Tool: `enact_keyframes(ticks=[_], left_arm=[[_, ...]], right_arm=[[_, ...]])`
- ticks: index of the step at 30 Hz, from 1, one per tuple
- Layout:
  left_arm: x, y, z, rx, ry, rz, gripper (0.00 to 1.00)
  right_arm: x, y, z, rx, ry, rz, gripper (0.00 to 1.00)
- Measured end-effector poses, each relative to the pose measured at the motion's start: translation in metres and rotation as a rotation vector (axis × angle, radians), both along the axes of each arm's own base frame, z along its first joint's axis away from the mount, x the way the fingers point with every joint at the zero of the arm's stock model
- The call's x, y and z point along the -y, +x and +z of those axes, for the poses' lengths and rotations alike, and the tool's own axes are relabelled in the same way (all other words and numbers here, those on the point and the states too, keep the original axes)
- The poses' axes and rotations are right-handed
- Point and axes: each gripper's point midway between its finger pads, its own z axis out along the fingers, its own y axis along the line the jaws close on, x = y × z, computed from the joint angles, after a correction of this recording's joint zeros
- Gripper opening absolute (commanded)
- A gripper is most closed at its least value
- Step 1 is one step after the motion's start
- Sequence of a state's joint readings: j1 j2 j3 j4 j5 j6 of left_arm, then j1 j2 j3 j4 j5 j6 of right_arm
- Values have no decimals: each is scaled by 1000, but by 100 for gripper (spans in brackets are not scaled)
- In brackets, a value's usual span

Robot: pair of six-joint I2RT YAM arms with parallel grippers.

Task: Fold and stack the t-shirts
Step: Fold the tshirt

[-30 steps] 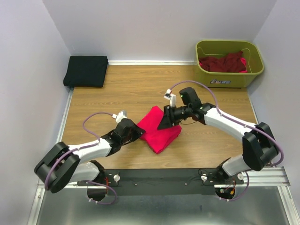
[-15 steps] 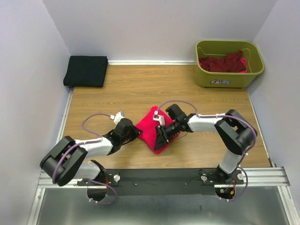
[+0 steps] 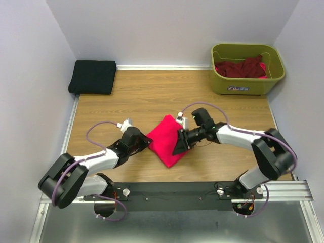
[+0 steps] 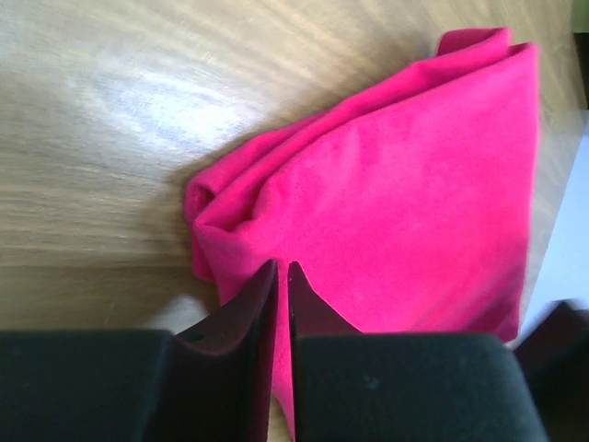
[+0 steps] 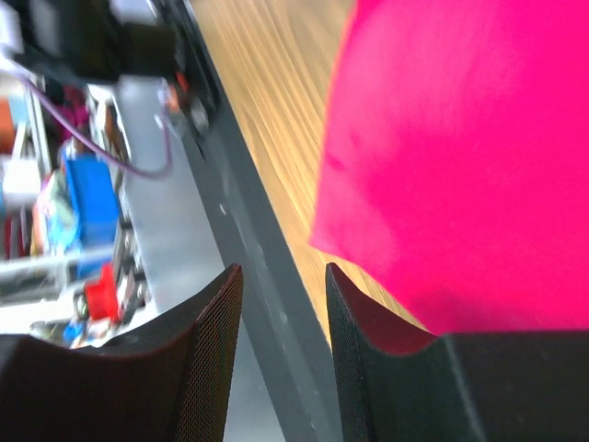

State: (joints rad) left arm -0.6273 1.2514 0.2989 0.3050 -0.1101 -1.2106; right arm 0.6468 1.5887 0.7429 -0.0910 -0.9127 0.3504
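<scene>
A bright pink-red t-shirt (image 3: 166,142) lies folded into a diamond shape on the wooden table. My left gripper (image 3: 144,142) sits at its left corner. In the left wrist view its fingertips (image 4: 267,276) are almost together over the pink cloth (image 4: 405,184), with a sliver of it in the gap. My right gripper (image 3: 179,144) is at the shirt's right edge. It stands open (image 5: 281,272) with nothing between the fingers, and the pink shirt (image 5: 460,138) lies just beside one finger (image 5: 368,322). A folded black t-shirt (image 3: 92,76) rests at the back left.
An olive-green tub (image 3: 273,76) at the back right holds dark maroon shirts (image 3: 240,67). The black mounting rail (image 3: 172,190) runs along the table's near edge and shows below the right gripper as a dark rail (image 5: 267,304). Walls close in on both sides.
The right gripper swept in along the shirt's right side, then drew back slightly. The shirt is narrower on the right than a second ago. The left gripper stayed at the left corner.
</scene>
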Motion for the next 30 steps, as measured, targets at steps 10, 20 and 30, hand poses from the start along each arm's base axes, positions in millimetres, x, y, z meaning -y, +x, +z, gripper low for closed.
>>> enact_keyframes(ticks=[10,20,30], left_arm=[[36,50,100,262,-23,-99,25],[111,102,72,254,-34,-316,20],[124,104,6,124,-58,-364,16]], right_arm=[[30,71,65,167,113,-228,48],[57,99,36,101,113,-367,45],[78,89,-38,-157,101,-469,44]])
